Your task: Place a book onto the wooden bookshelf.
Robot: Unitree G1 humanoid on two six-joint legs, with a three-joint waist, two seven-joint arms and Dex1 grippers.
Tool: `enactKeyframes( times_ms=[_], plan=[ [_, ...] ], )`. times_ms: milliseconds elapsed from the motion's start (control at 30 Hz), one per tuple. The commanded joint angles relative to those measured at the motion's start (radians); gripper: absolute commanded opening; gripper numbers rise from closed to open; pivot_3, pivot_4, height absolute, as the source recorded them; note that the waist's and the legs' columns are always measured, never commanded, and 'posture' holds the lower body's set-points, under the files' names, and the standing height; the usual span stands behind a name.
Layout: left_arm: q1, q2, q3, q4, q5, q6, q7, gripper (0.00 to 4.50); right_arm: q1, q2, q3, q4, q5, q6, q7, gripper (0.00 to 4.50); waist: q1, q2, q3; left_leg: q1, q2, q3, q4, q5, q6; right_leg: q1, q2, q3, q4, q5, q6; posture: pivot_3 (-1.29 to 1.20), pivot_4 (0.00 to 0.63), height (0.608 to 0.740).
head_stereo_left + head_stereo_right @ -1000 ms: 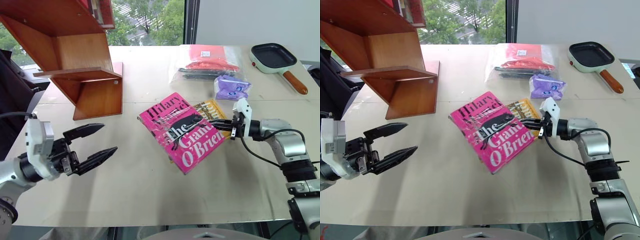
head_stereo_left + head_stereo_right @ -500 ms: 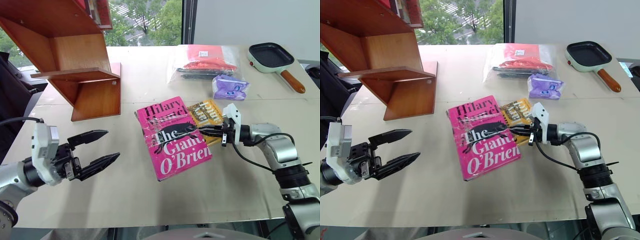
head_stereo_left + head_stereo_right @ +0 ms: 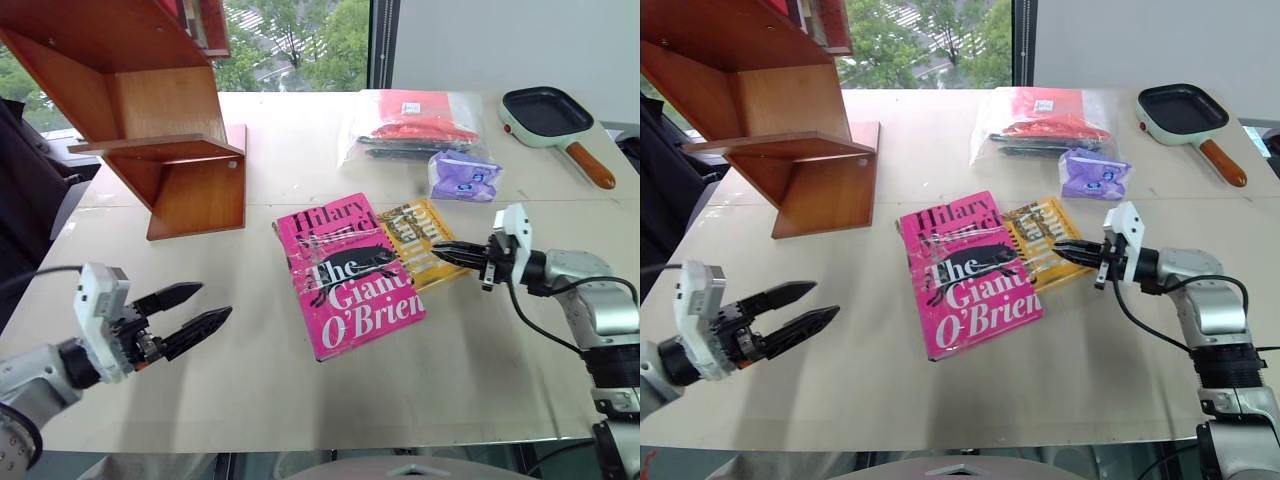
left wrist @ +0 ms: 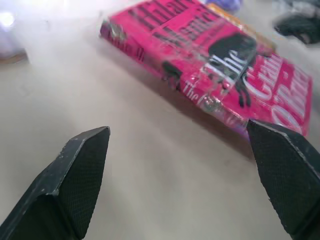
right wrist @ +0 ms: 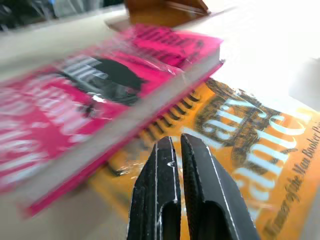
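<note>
The pink book (image 3: 350, 272) lies flat on the table (image 3: 300, 400), overlapping a yellow-orange book (image 3: 425, 240), well apart from the wooden bookshelf (image 3: 150, 110). The left gripper (image 3: 195, 315) hovers spread and empty; the right gripper (image 3: 445, 250) is pinched closed, empty, over the yellow-orange book.

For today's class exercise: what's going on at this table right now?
A two-armed robot is working on shelving a book. The pink book lies flat on the table, overlapping a yellow-orange book. The right gripper is shut above the yellow one; the left gripper is open, short of the pink book. The wooden bookshelf stands far left.
</note>
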Motion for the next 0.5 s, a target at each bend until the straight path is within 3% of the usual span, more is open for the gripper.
enactKeyframes(
  times_ms=[33,100,200,333,500],
  plan=[
    [-0.033,-0.096,-0.138,-0.014,-0.079,0.108,0.158,4.5,0.056,-0.114,-0.122,-0.121,0.141,0.092,0.093,0.55,-0.002,-0.003,0.001,0.0,0.0,0.0,0.001,0.0,0.0,0.0,0.0,0.0,0.0,0.0,0.0,0.0,0.15,0.735],
    [-0.059,-0.131,-0.188,0.02,-0.074,0.146,0.222,4.5,0.078,-0.154,-0.147,-0.156,0.178,0.123,0.105,1.23,-0.002,-0.002,0.001,0.001,0.0,0.0,0.001,0.0,0.0,0.001,0.0,0.0,0.001,0.001,0.001,0.0,0.15,0.735],
    [-0.14,-0.227,-0.222,0.113,-0.191,0.225,0.334,4.5,0.103,-0.205,-0.201,-0.214,0.241,0.179,0.102,2.46,0.002,-0.001,0.0,0.003,0.0,0.0,0.002,0.0,0.0,0.002,0.001,0.001,0.003,0.002,0.0,0.0,0.15,0.735],
    [-0.265,-0.298,-0.238,0.248,-0.346,0.322,0.44,4.5,0.142,-0.26,-0.265,-0.292,0.306,0.238,0.094,4.46,0.019,0.001,-0.001,0.01,0.001,-0.001,0.003,0.0,0.0,0.008,0.002,0.0,0.005,0.002,0.0,0.0,0.15,0.735],
    [-0.428,-0.31,-0.257,0.458,-0.484,0.448,0.463,4.5,0.207,-0.29,-0.339,-0.383,0.387,0.297,0.078,4.46,0.039,0.002,-0.001,0.01,0.001,-0.002,0.012,0.0,0.001,0.014,0.001,-0.004,0.004,0.001,0.0,0.0,0.15,0.735]
  ],
)
